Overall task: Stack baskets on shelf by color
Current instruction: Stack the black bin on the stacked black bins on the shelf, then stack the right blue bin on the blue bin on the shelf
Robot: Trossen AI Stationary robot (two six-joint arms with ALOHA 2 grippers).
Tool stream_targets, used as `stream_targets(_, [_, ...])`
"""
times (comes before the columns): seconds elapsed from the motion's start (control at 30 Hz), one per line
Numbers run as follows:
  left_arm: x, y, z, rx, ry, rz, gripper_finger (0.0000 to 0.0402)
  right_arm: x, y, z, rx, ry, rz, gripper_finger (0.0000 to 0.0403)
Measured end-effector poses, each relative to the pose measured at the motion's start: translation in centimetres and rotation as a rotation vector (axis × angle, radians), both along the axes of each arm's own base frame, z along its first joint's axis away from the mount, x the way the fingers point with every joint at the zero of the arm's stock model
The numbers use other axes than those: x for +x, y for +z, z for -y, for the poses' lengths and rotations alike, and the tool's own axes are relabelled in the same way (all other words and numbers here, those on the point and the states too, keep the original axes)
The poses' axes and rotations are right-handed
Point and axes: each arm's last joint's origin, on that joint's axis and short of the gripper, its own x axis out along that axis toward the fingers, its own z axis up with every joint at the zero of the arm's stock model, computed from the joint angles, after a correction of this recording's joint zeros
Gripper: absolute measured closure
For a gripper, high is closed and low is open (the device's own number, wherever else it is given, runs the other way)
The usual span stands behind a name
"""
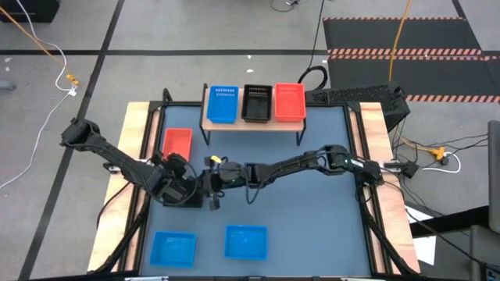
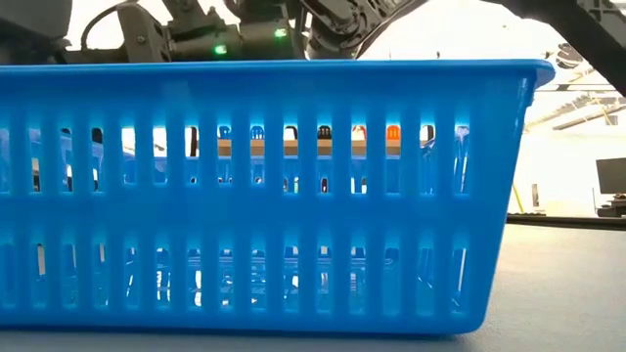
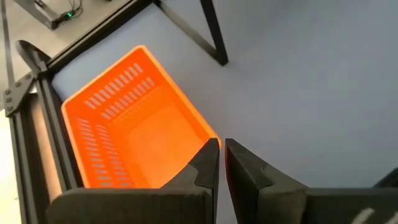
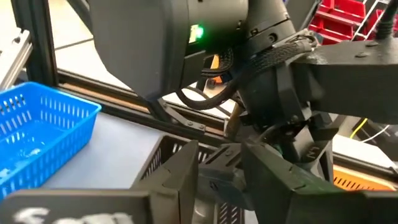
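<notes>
High view: we are seeing the shelf (image 1: 254, 123) at the table's far edge carrying a blue basket (image 1: 223, 103), a black basket (image 1: 257, 102) and a red basket (image 1: 290, 101). A loose red basket (image 1: 177, 144) is lying left of it, two blue ones (near side) are waiting. The left gripper (image 3: 221, 163) is hovering nearly closed, empty. The right gripper (image 4: 219, 163) is straddling a black basket wall (image 4: 163, 158); we cannot tell its grip.
</notes>
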Motion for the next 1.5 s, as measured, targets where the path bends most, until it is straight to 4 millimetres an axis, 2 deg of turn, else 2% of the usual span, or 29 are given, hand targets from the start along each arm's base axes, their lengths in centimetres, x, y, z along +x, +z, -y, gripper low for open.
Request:
stream_targets(0.13, [-0.1, 0.0, 0.0, -0.015, 0.010, -0.012, 0.0371, -0.2, -0.4, -0.3, -0.072, 0.024, -0.032, 0.0266])
stream_targets(0.37, [-0.7, -0.5, 0.0, -0.049, 0.024, -0.061, 0.0371, -1.2, 1.2, -1.9, -0.205, 0.059, -0.070, 0.0237])
stream_targets(0.4, [-0.9, -0.6, 0.0, -0.049, 0.013, -0.073, 0.0371, -1.4, 2.0, -2.2, -0.233, 0.056, -0.058, 0.0235])
stream_targets(0.5, [-1.2, -0.9, 0.2, -0.045, -0.004, -0.082, 0.0371, -2.8, 7.0, -2.5, -0.303, 0.058, 0.012, 0.0234])
stream_targets(0.53, [-1.3, -1.0, 0.3, -0.043, -0.004, -0.081, 0.0371, -3.0, 8.1, -2.4, -0.322, 0.062, 0.040, 0.0235])
stream_targets(0.57, [-1.4, -1.0, 0.3, -0.038, -0.004, -0.080, 0.0371, -3.0, 8.2, -2.3, -0.343, 0.065, 0.042, 0.0236])
stream_targets(0.67, [-1.6, -1.1, 0.2, -0.025, 0.015, -0.070, 0.0371, -2.8, 7.0, -1.9, -0.395, 0.107, -0.009, 0.0239])
stream_targets(0.8, [-2.0, -1.0, 0.0, -0.014, 0.061, -0.066, 0.0371, -2.3, 2.1, -1.2, -0.449, 0.162, -0.176, 0.0240])
stream_targets(0.93, [-2.4, -0.8, -0.3, 0.010, 0.110, -0.065, 0.0371, -1.8, 2.4, -0.6, -0.462, 0.148, -0.140, 0.0240])
stream_targets(1.13, [-2.5, -0.7, -0.4, 0.030, 0.125, -0.045, 0.0371, -1.4, -2.5, -0.6, -0.637, 0.248, -0.225, 0.0241])
stream_targets(1.27, [-2.5, -0.7, -0.4, 0.035, 0.124, -0.041, 0.0371, -0.6, -2.0, -0.4, -0.710, 0.241, -0.106, 0.0241])
stream_targets(1.4, [-2.5, -0.7, -0.4, 0.034, 0.123, -0.040, 0.0371, -0.3, -4.5, -0.1, -0.693, 0.281, -0.114, 0.0241])
stream_targets(1.5, [-2.5, -0.7, -0.4, 0.034, 0.122, -0.041, 0.0371, -0.2, -4.8, 0.1, -0.686, 0.309, -0.084, 0.0241])
